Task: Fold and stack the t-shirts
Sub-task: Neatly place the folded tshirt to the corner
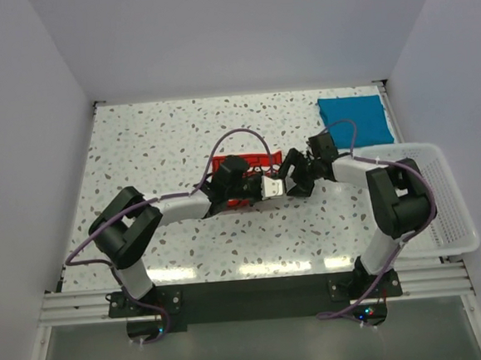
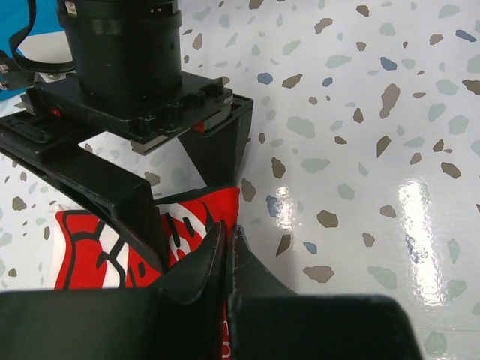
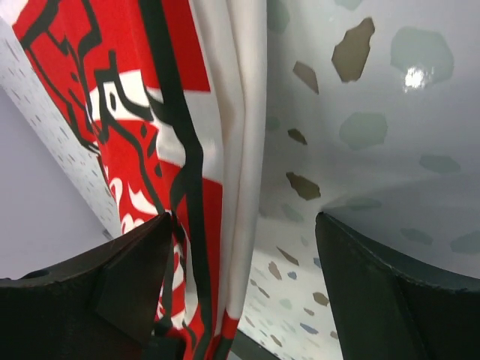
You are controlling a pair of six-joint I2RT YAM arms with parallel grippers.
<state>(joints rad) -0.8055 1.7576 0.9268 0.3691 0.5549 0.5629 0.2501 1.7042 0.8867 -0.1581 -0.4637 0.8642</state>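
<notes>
The left gripper (image 2: 227,253) is clenched on the edge of the cream-white cloth t-shirt with red Coca-Cola panel (image 1: 254,158), mid speckled table (image 1: 163,144); the right gripper (image 3: 241,225) gapes wide astride its cream edge; the folded teal-blue cloth t-shirt (image 1: 354,119) lies at the far right corner

Glossy, smooth speckled worktop (image 2: 360,135) beside the matt black plastic left pincer (image 2: 227,236); soft matt cloth, the cream-and-red shirt (image 2: 90,247), under it; teal shirt (image 1: 354,118) beyond, matt cloth.

Lab enclosure, white walls (image 1: 19,122), speckled terrazzo table (image 1: 154,137)
</notes>
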